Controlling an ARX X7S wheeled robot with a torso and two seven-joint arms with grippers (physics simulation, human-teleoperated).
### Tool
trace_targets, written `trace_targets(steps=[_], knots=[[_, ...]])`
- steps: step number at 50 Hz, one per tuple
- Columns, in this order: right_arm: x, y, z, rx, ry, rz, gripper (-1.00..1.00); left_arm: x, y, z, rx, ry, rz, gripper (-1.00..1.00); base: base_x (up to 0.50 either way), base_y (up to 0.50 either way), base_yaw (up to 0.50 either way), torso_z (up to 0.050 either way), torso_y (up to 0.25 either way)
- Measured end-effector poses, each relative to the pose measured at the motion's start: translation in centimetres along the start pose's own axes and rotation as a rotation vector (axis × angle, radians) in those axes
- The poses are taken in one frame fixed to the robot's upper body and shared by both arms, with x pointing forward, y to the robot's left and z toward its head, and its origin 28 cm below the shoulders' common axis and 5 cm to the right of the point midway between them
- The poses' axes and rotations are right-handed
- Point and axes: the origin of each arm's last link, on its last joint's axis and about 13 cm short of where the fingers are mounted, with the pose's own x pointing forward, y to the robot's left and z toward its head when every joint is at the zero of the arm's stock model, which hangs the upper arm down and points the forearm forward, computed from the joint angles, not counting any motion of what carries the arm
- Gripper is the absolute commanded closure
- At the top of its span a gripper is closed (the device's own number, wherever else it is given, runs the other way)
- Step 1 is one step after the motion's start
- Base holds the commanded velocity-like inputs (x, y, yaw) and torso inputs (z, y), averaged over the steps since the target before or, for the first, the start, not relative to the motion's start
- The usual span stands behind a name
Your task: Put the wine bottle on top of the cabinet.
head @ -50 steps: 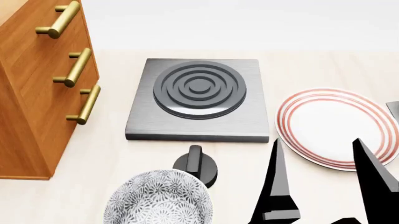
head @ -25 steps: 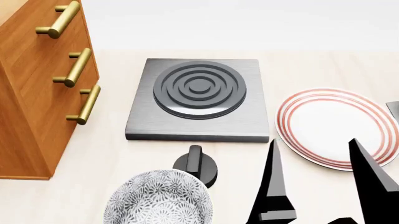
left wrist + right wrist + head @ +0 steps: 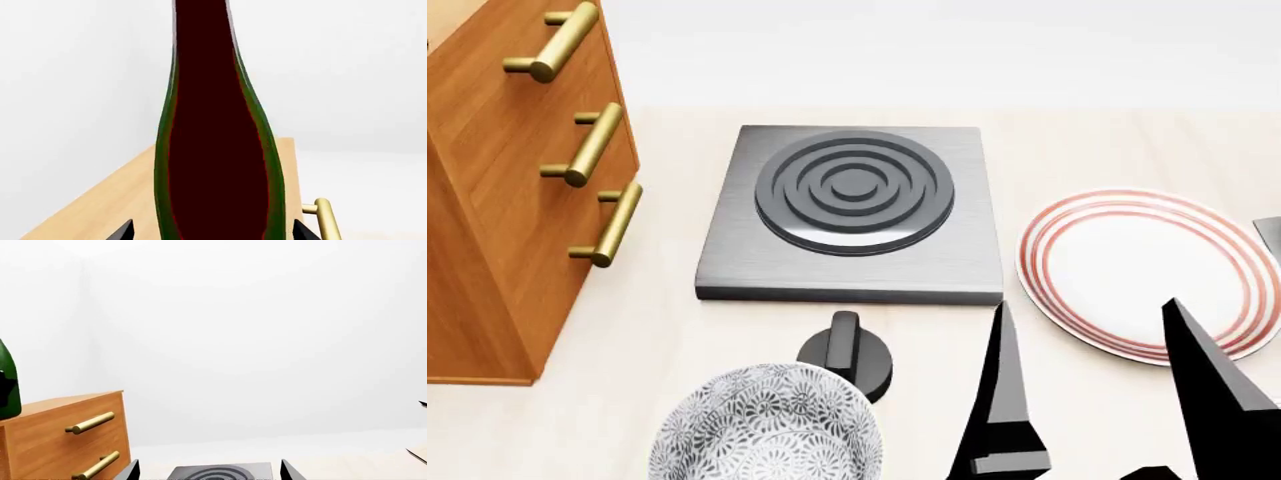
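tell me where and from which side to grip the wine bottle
Grip the wine bottle around its wide lower body, coming in from the side. It stands upright, and its round body narrows toward the neck, so the broad part gives the surest hold. The left end effector's fingertips already flank it there.
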Motion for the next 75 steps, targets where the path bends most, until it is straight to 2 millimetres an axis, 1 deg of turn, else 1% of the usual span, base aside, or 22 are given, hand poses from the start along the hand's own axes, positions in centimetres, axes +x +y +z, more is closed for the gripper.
trace_targets(steps=[9,19,23,30,36,43,49,60,68,75], knots=[[0.0,0.1,-0.1,-0.001,0.004,0.004,-1.0,-1.1,0.3,-0.7,-0.005,-0.056,-0.009,-1.0,0.0,0.0,0.0,0.0,0.0],[0.0,0.2,-0.2,-0.002,0.009,0.01,-1.0,-2.9,0.7,-1.4,-0.001,-0.131,-0.019,-1.0,0.0,0.0,0.0,0.0,0.0],[0.0,0.3,-0.3,-0.003,0.011,0.012,-1.0,-4.0,0.8,-1.6,0.008,-0.171,-0.023,-1.0,0.0,0.0,0.0,0.0,0.0],[0.0,0.4,-0.3,-0.003,0.012,0.016,-1.0,-6.4,0.5,-1.9,0.035,-0.251,-0.034,-1.0,0.0,0.0,0.0,0.0,0.0],[0.0,0.5,-0.2,-0.004,0.01,0.02,-1.0,-8.7,-0.4,-1.7,0.101,-0.331,-0.073,-1.0,0.0,0.0,0.0,0.0,0.0],[0.0,0.6,0.1,-0.005,0.001,0.025,-1.0,-11.6,-2.1,-1.6,0.157,-0.426,-0.151,-1.0,0.0,0.0,0.0,0.0,0.0],[0.0,0.7,0.2,-0.006,-0.005,0.031,-1.0,-13.7,-3.5,-3.1,0.177,-0.461,-0.222,-1.0,0.0,0.0,0.0,0.0,0.0],[0.0,0.9,0.3,-0.006,-0.008,0.041,-1.0,-17.3,-5.7,-5.6,0.15,-0.477,-0.354,-1.0,0.0,0.0,0.0,0.0,0.0],[-0.1,1.2,0.6,-0.009,-0.015,0.054,-1.0,-19.2,-6.5,-7.2,0.123,-0.465,-0.405,-1.0,0.0,0.0,0.0,0.0,0.0],[-0.2,1.5,1.0,-0.011,-0.024,0.067,-1.0,-20.3,-6.7,-7.9,0.109,-0.455,-0.423,-1.0,0.0,0.0,0.0,0.0,0.0]])
